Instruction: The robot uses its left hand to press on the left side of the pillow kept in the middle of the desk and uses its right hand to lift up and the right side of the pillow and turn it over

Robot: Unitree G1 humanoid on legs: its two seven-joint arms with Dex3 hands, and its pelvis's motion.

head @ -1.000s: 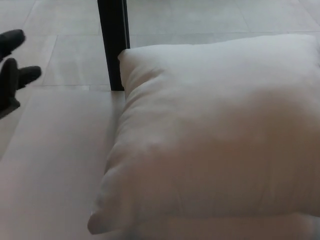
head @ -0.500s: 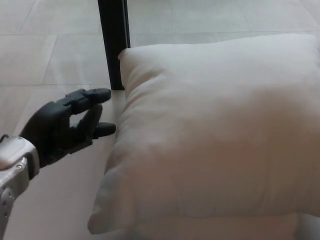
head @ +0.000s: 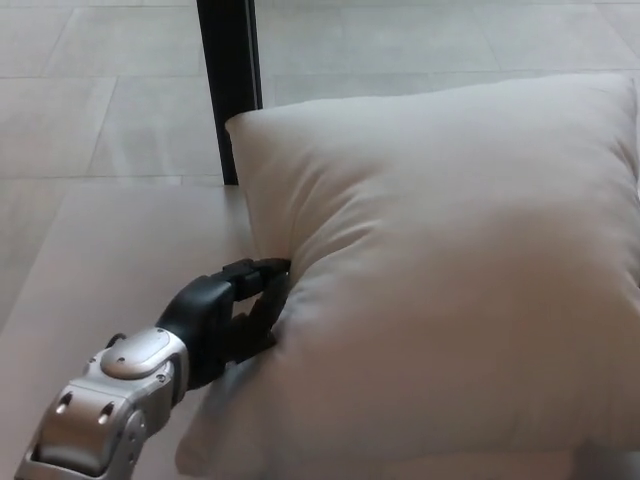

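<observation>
- The big white pillow [head: 450, 290] lies on the pale desk [head: 110, 260] and fills most of the view.
- The left hand [head: 232, 318] pushes into the pillow's left edge and dents it.
- Its fingers [head: 262, 270] are tucked against the cloth, so open or closed is hard to tell.
- A black post [head: 230, 70] stands behind the pillow.

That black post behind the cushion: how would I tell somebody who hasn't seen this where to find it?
Start at the big white pillow covering most of the pale desk. Go to its far left corner; the black post rises just behind it. It is the only dark upright thing, set against the light tiled floor.
</observation>
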